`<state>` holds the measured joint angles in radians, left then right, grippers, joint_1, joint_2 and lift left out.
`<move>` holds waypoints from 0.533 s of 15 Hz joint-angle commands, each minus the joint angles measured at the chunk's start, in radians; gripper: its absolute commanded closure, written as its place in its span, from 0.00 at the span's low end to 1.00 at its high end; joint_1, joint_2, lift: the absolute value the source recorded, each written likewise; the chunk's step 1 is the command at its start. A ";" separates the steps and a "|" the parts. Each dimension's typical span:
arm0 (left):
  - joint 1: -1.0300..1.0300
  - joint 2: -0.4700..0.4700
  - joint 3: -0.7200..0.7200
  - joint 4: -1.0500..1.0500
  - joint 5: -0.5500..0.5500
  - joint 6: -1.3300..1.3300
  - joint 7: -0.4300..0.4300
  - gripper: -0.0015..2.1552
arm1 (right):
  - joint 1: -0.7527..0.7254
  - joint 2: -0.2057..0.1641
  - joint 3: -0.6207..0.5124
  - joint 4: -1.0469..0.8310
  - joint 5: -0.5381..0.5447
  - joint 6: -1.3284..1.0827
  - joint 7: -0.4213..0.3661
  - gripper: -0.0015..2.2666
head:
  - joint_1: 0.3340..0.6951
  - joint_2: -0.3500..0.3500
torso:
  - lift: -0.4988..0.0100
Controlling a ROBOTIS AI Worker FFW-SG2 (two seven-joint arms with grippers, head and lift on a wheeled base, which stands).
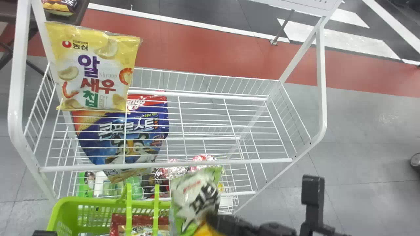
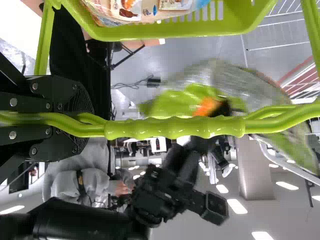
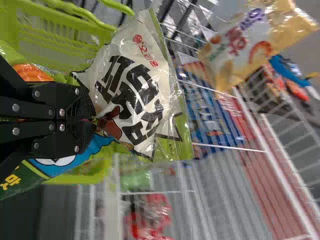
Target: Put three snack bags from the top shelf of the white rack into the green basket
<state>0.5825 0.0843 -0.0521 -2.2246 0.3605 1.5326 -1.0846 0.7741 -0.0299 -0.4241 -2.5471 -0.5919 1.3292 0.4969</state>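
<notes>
In the head view, my right gripper (image 1: 213, 223) is shut on a green-and-white snack bag (image 1: 193, 196), in front of the rack and by the right end of the green basket (image 1: 98, 205). The right wrist view has this gripper (image 3: 94, 120) pinching the bag (image 3: 135, 90), printed front showing. A red-edged bag (image 1: 141, 225) lies in the basket. My left gripper (image 2: 92, 122) is shut around the basket's green handle (image 2: 175, 128), the basket hanging from it. On the white rack's top shelf (image 1: 203, 114), a yellow shrimp-chip bag (image 1: 95, 68) stands at the left end.
Below the top wires, a blue bag (image 1: 131, 137) and red-wrapped items (image 1: 203, 160) sit on lower racking. White uprights (image 1: 16, 82) rise at the rack's sides. A dark table (image 1: 19, 13) with another bag (image 1: 59, 8) stands at the back left.
</notes>
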 commanded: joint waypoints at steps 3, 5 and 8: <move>0.000 -0.001 -0.022 0.000 -0.002 -0.012 0.012 1.00 | 0.031 -0.015 0.090 0.099 0.023 0.029 0.012 0.94 | 1.00 0.00 | 0.98; 0.000 -0.001 -0.023 -0.001 -0.003 -0.012 0.012 1.00 | 0.031 -0.033 0.162 0.149 0.053 0.020 0.020 0.94 | 1.00 0.00 | 0.98; 0.000 0.000 -0.028 -0.006 -0.003 -0.012 0.014 1.00 | 0.020 -0.041 0.239 0.180 0.155 -0.087 -0.037 0.94 | 1.00 0.00 | 0.98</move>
<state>0.5829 0.0839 -0.0768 -2.2285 0.3574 1.5210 -1.0708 0.7998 -0.0684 -0.2201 -2.3813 -0.4926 1.3002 0.4806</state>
